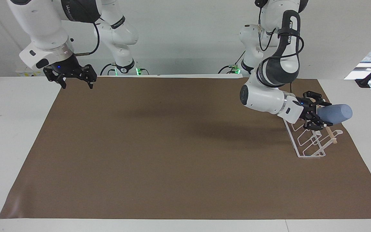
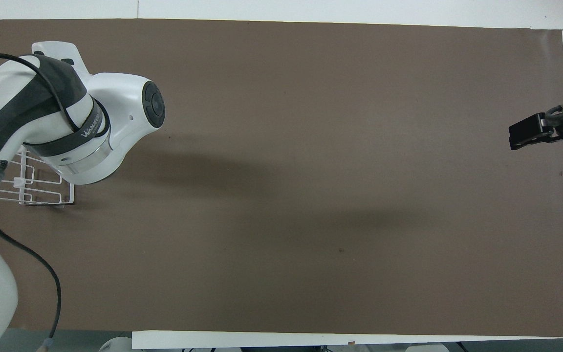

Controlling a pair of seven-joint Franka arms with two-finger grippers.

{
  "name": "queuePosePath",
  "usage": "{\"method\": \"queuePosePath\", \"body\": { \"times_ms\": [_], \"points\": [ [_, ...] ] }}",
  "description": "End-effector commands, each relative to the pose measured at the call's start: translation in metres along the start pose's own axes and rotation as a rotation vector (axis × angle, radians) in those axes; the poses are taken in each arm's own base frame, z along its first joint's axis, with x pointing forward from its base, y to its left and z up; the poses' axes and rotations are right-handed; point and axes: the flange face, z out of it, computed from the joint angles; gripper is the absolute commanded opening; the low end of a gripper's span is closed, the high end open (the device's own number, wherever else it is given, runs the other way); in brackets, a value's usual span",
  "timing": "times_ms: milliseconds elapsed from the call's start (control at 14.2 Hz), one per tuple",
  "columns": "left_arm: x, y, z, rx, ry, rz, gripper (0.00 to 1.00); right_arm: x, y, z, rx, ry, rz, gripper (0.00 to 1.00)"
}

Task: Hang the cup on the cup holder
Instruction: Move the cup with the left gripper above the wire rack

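Note:
The light blue cup [image 1: 336, 113] lies on its side in the air, held at its rim end by my left gripper [image 1: 318, 113]. Its closed bottom points toward the left arm's end of the table. It hangs just above the wooden rod [image 1: 330, 134] of the white wire cup holder [image 1: 308, 146]; I cannot tell if it touches a prong. In the overhead view only part of the cup and part of the cup holder [image 2: 32, 190] show. My right gripper [image 1: 77, 80] is open and empty, up over the mat's edge at the right arm's end.
A brown mat [image 1: 172, 145] covers most of the white table [image 1: 14, 129]. The cup holder stands on the mat near its edge at the left arm's end. A black part of the right hand [image 2: 530, 137] shows at the overhead view's edge.

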Motion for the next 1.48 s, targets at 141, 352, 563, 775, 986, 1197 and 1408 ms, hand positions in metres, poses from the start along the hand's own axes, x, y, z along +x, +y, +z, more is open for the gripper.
{"method": "queuePosePath", "body": {
  "times_ms": [141, 352, 563, 775, 986, 1197, 1408],
  "points": [
    [-0.015, 0.016, 0.005, 0.057, 0.109, 0.031, 0.00, -0.009, -0.001, 0.003, 0.005, -0.032, -0.020, 1.00],
    [-0.033, 0.014, 0.008, 0.080, 0.164, -0.011, 0.00, -0.011, -0.001, 0.007, 0.006, -0.041, -0.019, 1.00],
    [-0.048, 0.011, -0.004, 0.076, 0.185, -0.038, 0.00, -0.012, 0.001, 0.007, 0.006, -0.040, -0.012, 1.00],
    [-0.073, 0.010, 0.004, 0.079, 0.192, -0.019, 0.00, -0.012, 0.016, 0.006, 0.015, -0.032, 0.018, 1.00],
    [-0.083, 0.009, 0.014, 0.078, 0.192, -0.030, 0.00, -0.012, 0.034, 0.006, 0.022, -0.024, 0.054, 1.00],
    [-0.093, 0.006, 0.027, 0.080, 0.183, -0.039, 0.00, -0.014, 0.037, 0.010, 0.062, -0.037, 0.066, 1.00],
    [-0.115, 0.017, 0.039, 0.077, 0.191, -0.039, 0.00, -0.014, 0.033, 0.009, 0.060, -0.039, 0.057, 1.00]
  ]
}}
